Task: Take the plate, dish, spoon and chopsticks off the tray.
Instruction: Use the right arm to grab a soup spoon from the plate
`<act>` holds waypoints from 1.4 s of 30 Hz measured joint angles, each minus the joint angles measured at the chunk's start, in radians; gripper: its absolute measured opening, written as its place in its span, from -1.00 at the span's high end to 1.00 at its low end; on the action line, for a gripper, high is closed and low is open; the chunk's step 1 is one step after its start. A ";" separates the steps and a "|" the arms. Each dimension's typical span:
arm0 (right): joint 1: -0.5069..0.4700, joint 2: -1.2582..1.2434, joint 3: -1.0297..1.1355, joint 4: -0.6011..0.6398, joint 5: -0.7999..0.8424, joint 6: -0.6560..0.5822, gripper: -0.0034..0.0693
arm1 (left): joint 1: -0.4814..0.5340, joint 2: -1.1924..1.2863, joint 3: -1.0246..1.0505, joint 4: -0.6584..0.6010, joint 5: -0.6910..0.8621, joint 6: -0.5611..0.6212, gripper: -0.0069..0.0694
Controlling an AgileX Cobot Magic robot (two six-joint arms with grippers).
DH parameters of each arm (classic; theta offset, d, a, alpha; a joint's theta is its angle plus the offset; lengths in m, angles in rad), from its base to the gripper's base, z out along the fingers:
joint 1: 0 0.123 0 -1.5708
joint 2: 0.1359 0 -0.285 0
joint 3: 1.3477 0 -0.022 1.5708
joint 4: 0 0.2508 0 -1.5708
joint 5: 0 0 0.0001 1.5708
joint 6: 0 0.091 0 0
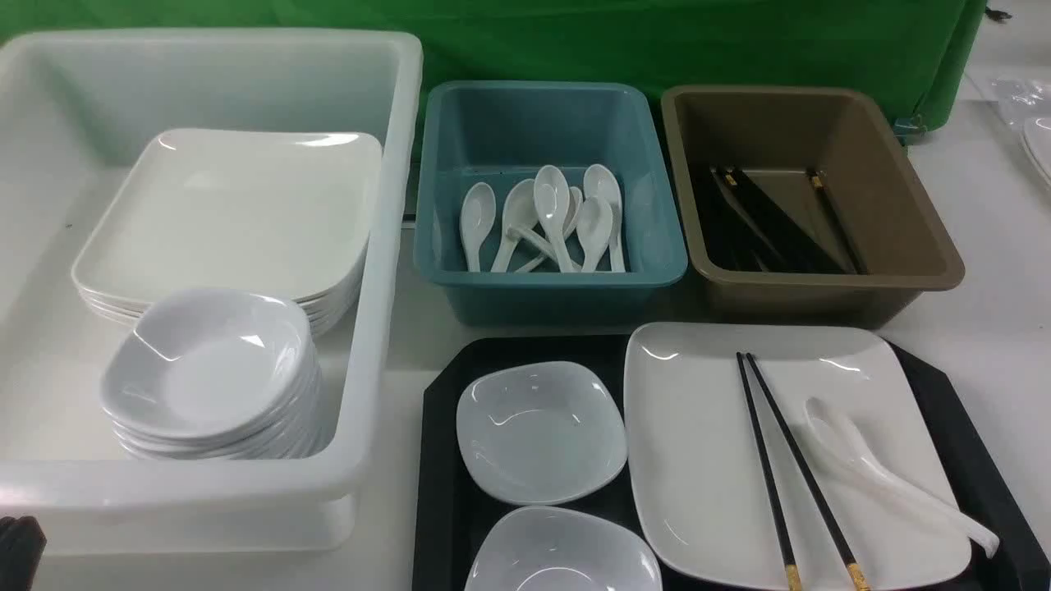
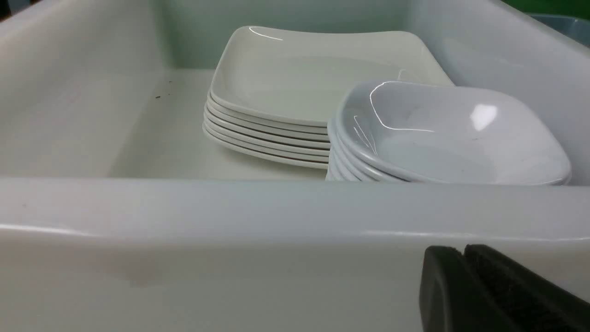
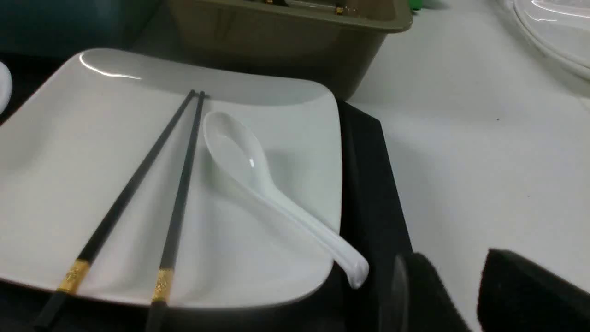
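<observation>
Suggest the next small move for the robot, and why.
Probably bring the open right tool over the spoon and grasp its handle: the spoon lies on the plate beside the chopsticks, its handle end sticking out past the rim, and the plate likely can't be lifted cleanly until both are off.

On the counter [image 1: 394, 492], tray [image 1: 435, 460] in front, plate [image 1: 681, 460] on its right part, two dishes [image 1: 542, 431] on its left, one nearer than the other. Chopsticks [image 1: 772, 476] lie on the plate; spoon [image 1: 862, 460] to their right, handle past the rim. Behind the tray: spoon bin [image 1: 550, 304] left, chopstick bin [image 1: 821, 283] right. Far left, a tub [image 1: 374, 328] holds stacked plates [image 1: 238, 213], stacked bowls [image 1: 209, 369] before them.
</observation>
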 joint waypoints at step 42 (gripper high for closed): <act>0.000 0.000 0.000 0.222 -0.528 0.432 0.24 | 0.001 0.082 -0.421 -0.050 -0.356 -0.710 0.77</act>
